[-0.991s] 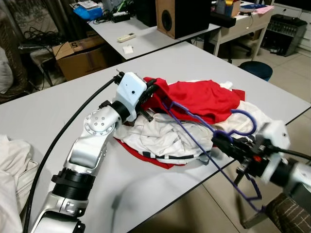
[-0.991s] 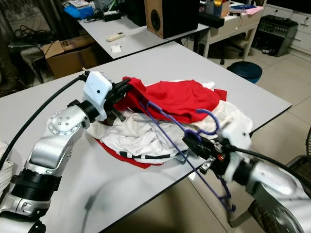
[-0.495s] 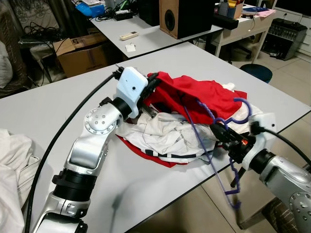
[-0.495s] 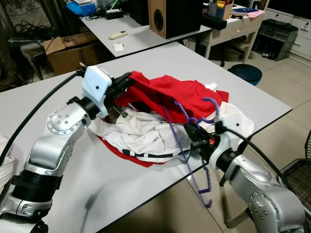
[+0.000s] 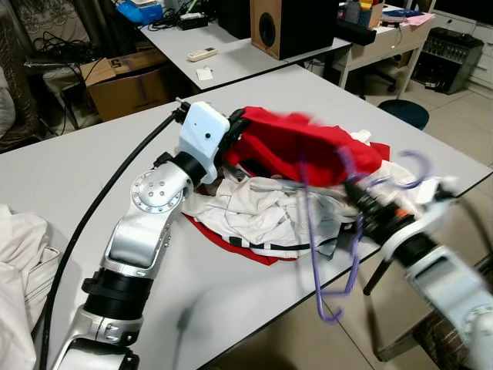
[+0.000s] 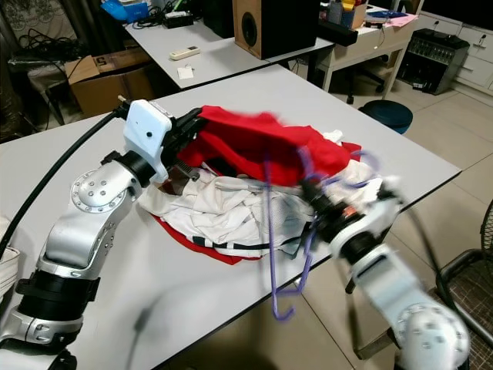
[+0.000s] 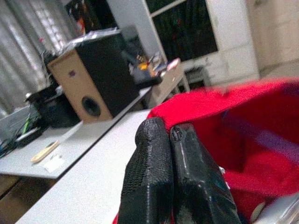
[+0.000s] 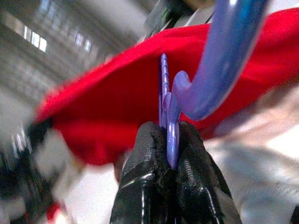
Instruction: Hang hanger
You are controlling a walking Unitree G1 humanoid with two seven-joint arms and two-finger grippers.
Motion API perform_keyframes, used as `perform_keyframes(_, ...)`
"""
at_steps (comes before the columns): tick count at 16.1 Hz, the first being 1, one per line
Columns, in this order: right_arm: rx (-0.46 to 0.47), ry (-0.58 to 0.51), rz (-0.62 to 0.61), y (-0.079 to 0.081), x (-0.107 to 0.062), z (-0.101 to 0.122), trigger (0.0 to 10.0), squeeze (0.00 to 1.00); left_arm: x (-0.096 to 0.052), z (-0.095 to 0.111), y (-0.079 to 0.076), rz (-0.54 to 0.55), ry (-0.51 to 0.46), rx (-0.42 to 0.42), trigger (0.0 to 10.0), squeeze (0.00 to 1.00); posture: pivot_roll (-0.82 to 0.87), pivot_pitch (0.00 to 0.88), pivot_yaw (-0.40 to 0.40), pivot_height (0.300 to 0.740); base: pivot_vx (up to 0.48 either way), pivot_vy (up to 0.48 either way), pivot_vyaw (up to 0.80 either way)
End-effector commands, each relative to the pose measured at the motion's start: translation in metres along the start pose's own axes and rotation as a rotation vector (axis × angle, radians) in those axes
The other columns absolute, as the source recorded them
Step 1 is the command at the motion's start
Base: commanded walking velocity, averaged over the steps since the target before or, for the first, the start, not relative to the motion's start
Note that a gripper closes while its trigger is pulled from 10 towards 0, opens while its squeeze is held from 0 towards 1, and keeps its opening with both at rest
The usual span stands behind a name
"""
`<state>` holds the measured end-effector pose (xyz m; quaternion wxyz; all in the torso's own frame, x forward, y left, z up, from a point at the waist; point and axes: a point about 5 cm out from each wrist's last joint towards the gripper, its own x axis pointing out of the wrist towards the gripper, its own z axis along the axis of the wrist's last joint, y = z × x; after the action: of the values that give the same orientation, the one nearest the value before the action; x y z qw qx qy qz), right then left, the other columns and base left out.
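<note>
My right gripper [image 8: 168,154] has its jaws clamped on the neck of the purple plastic hanger [image 5: 337,258], at the grey tabletop [image 5: 69,173] edge. The hanger's long axis runs steeply down past the edge, 1 arm poking toward the red fabric garment [image 5: 308,142]. My left gripper [image 7: 170,179] has jaws pinched on that garment's raised edge, holding it over the white clothes pile [image 5: 254,216]. The right wrist view shows the hook and grip; the head views are motion-blurred there.
</note>
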<state>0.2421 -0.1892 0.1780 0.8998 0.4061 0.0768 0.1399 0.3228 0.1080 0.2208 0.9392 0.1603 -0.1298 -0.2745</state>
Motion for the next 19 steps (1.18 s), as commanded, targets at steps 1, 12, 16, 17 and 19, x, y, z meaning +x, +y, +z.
perform_keyframes(1, 0.101, -0.078, -0.069, -0.008, -0.004, 0.013, 10.0, 0.00, -0.004, -0.010, 0.004, 0.017, 0.057, 0.019, 0.0, 0.00, -0.10, 0.000, 0.088, 0.740, 0.000, 0.000, 0.00)
perform_keyframes(12, 0.590, -0.441, -0.246, -0.034, 0.050, 0.104, 10.0, 0.00, -0.027, -0.047, -0.042, -0.440, 0.236, 0.114, 0.0, 0.00, -0.10, 0.000, 0.105, 0.740, 0.000, 0.000, 0.00)
perform_keyframes(16, 0.540, -0.411, -0.296, -0.035, 0.070, 0.105, 10.0, 0.00, -0.038, -0.020, -0.060, -0.611, 0.107, -0.090, 0.0, 0.00, -0.08, 0.000, 0.086, 0.740, 0.000, 0.000, 0.00)
perform_keyframes(17, 0.542, -0.409, -0.298, -0.035, 0.071, 0.105, 10.0, 0.00, -0.038, -0.017, -0.062, -0.624, 0.097, -0.116, 0.0, 0.00, -0.08, 0.000, 0.086, 0.740, 0.000, 0.000, 0.00)
perform_keyframes(19, 0.538, -0.402, -0.309, -0.034, 0.078, 0.103, 10.0, 0.00, -0.039, -0.002, -0.077, -0.700, 0.045, -0.204, 0.0, 0.00, -0.08, 0.000, 0.090, 0.740, 0.000, 0.000, 0.00)
